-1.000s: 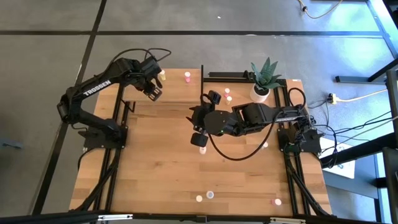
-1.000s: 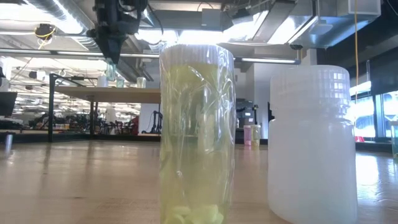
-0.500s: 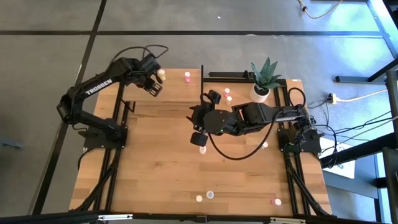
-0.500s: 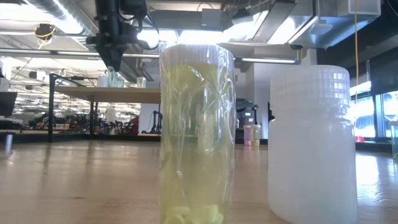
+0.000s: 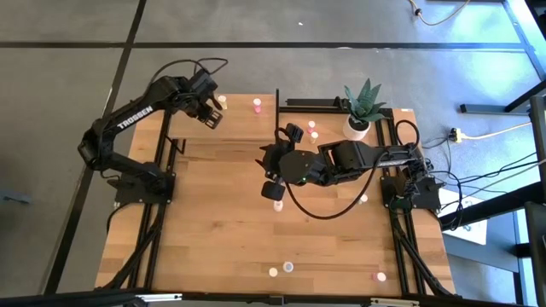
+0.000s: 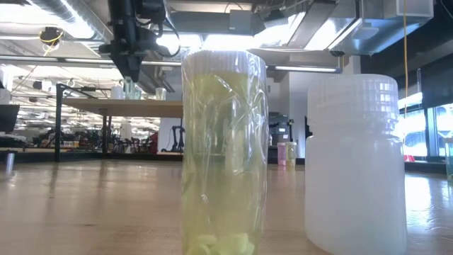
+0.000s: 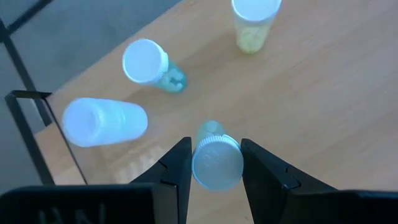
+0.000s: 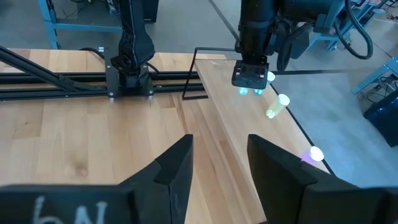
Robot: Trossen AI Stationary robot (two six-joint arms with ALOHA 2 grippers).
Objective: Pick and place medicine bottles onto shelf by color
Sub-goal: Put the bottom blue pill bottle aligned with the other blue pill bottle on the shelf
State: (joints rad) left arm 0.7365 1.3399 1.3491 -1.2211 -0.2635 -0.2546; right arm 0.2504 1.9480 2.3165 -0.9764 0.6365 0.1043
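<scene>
Now the left gripper [image 7: 214, 163] clamps a small clear medicine bottle [image 7: 216, 159] with a pale cap, hovering over the shelf [image 5: 239, 128] at its far left corner, above three other bottles [image 7: 144, 62]. Since a second ago it has shifted farther toward that corner. The right gripper [image 8: 217, 163] hangs open and empty mid-table.
</scene>
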